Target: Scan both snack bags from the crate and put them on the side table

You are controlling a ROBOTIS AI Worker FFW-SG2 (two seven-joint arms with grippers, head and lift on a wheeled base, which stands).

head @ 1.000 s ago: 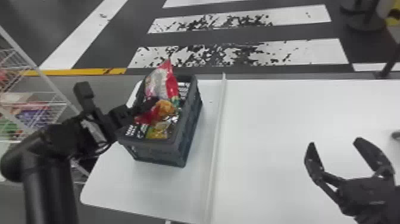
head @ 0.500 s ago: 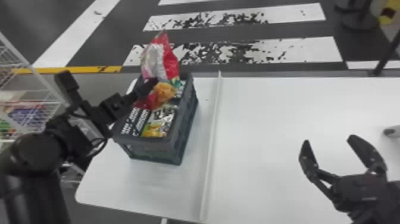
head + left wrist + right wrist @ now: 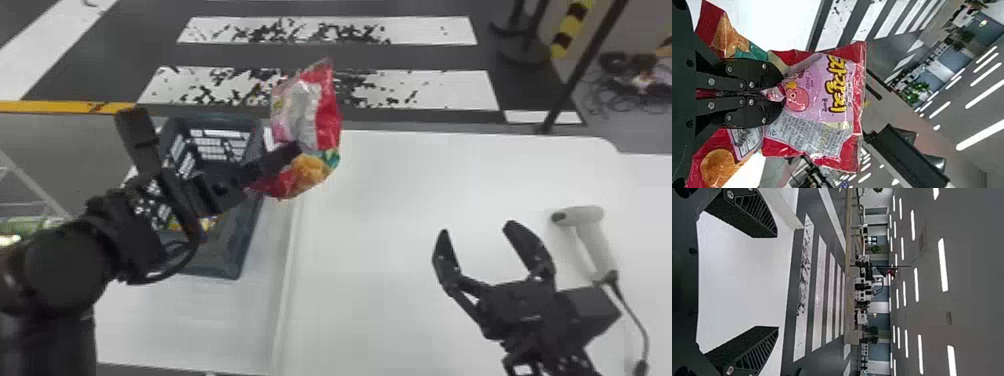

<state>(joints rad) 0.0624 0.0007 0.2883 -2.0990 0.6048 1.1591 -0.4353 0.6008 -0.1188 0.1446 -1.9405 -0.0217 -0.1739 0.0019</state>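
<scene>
In the head view my left gripper (image 3: 295, 150) is shut on a red and pink snack bag (image 3: 327, 120), held up beside the grey crate's (image 3: 245, 240) right side. The left wrist view has the gripper (image 3: 783, 94) pinching the bag's (image 3: 817, 90) middle, its two ends spreading out around the fingers. A yellow bit of the other snack bag (image 3: 207, 222) shows inside the crate behind the left arm. My right gripper (image 3: 472, 232) stands open over the white table, left of the white scanner (image 3: 595, 235); its parted fingers frame bare table in the right wrist view (image 3: 777, 282).
The white table (image 3: 380, 280) has a raised seam (image 3: 287, 270) running between the crate's part and the right part. A cable (image 3: 630, 305) trails from the scanner beside the right arm. A wire rack (image 3: 30, 185) stands at the left, and a black pole (image 3: 580, 75) beyond the far edge.
The left gripper has lifted the bag out of the crate and carried it to the right. The head view has shifted, bringing the scanner into sight. The right gripper remains open.
</scene>
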